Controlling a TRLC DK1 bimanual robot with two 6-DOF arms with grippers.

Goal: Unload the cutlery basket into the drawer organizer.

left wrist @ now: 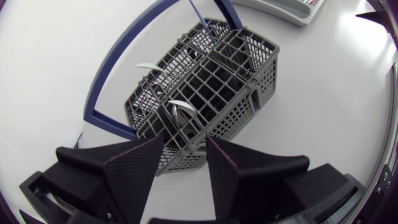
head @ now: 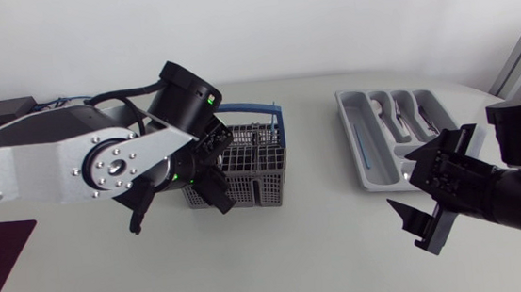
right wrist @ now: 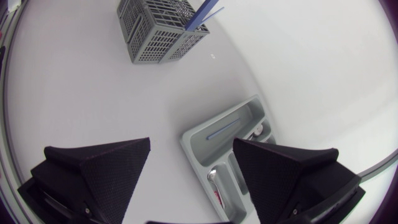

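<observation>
Left gripper (head: 182, 202) and arm (head: 45, 170) crowd basket (head: 261, 176) from one side; table (head: 322, 202) open between basket and organizer (head: 382, 184).

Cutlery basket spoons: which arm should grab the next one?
Left. The left gripper hangs open just above the cutlery basket, a spoon just ahead; the right gripper sits far off by the drawer organizer.

Bright, even light with soft, faint shadows on the pale table (head: 308, 255); wrist views curve strongly at their edges.
</observation>
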